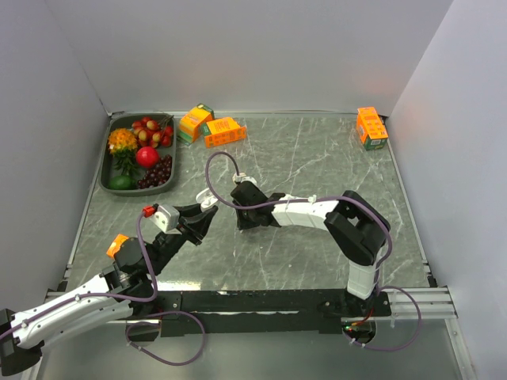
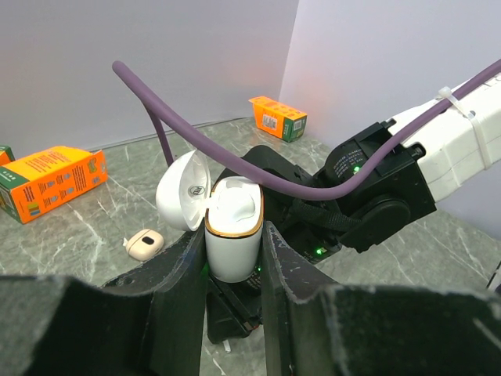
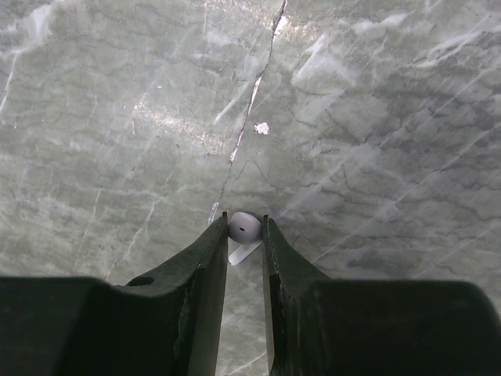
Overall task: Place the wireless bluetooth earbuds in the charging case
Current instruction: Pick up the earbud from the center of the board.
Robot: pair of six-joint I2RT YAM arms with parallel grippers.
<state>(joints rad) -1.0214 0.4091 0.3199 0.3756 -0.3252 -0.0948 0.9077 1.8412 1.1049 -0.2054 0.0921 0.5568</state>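
1. because the case must stay steady with its mouth up, the left pincer (image 2: 232,236) is clamped on the white charging case (image 2: 233,213). the case is held upright, with its lid (image 2: 180,192) swung back to one side so the opening is clear from above.
2. just beyond it, the right pincer (image 3: 245,225) points down at the worktop (image 3: 352,117). its tips are closed on an earbud (image 3: 245,228), one at each side of the round head. the stem pokes out below, which i judge leaves it free to go in first.
3. the earbud is low at the worktop, near the case but not yet in it; whether it rests there i cannot tell.
4. far back, orange boxes (image 1: 224,131) and a tray of fruit (image 1: 104,170) lie well apart from the work.
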